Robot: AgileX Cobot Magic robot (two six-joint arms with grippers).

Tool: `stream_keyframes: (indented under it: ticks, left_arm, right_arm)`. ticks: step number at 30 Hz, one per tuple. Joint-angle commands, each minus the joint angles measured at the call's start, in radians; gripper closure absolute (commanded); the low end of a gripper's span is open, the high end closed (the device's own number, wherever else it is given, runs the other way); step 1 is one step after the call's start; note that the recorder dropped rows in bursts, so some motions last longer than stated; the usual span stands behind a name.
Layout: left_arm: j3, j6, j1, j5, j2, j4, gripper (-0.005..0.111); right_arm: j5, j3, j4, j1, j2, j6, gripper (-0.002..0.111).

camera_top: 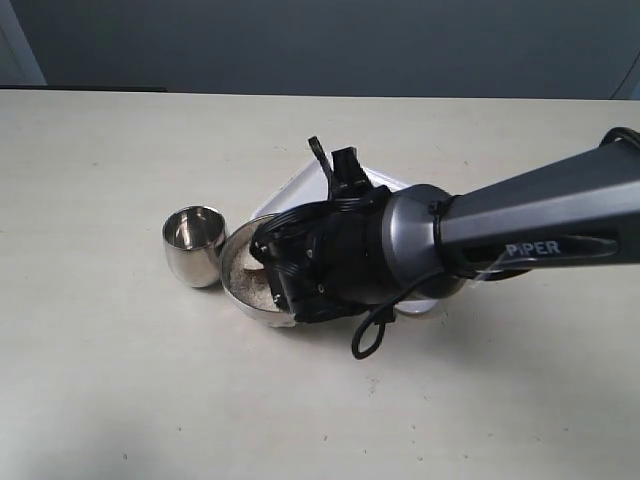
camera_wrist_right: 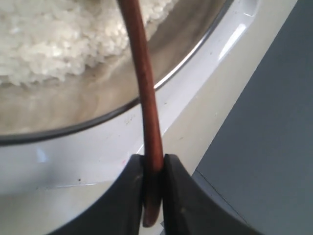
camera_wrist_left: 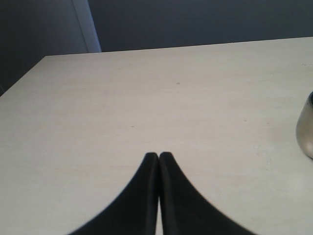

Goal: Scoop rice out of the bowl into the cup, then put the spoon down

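The steel bowl (camera_top: pixel 232 268) stands left of centre on the table, and my right arm (camera_top: pixel 520 225) covers most of it. White rice (camera_top: pixel 250 287) shows in its uncovered part. The small steel cup (camera_top: pixel 193 243) stands upright just left of the bowl, nearly touching it, and also shows at the edge of the left wrist view (camera_wrist_left: pixel 306 128). My right gripper (camera_wrist_right: pixel 153 159) is shut on the end of the spoon (camera_wrist_right: pixel 145 93), whose handle runs over the bowl (camera_wrist_right: pixel 93 110) toward the rice (camera_wrist_right: pixel 54 39). The spoon's head is out of view. My left gripper (camera_wrist_left: pixel 158 155) is shut on nothing.
A white tray (camera_top: pixel 300 185) lies under the bowl and sticks out behind it, and it shows as a white rim (camera_wrist_right: pixel 93 159) in the right wrist view. The beige table (camera_top: pixel 120 390) ends at a dark wall at the back.
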Motion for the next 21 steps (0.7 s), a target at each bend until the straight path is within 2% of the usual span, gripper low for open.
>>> stream_keyframes:
  ticks: [1, 21]
  left_arm:
    - [-0.008, -0.006, -0.002, -0.012, 0.001, -0.001, 0.106]
    - [-0.008, -0.006, -0.002, -0.01, 0.001, -0.001, 0.106]
  right_arm:
    - [0.04, -0.003, -0.01, -0.005, -0.001, 0.037, 0.109]
    - [0.082, -0.001, 0.024, -0.001, -0.001, 0.138, 0.109]
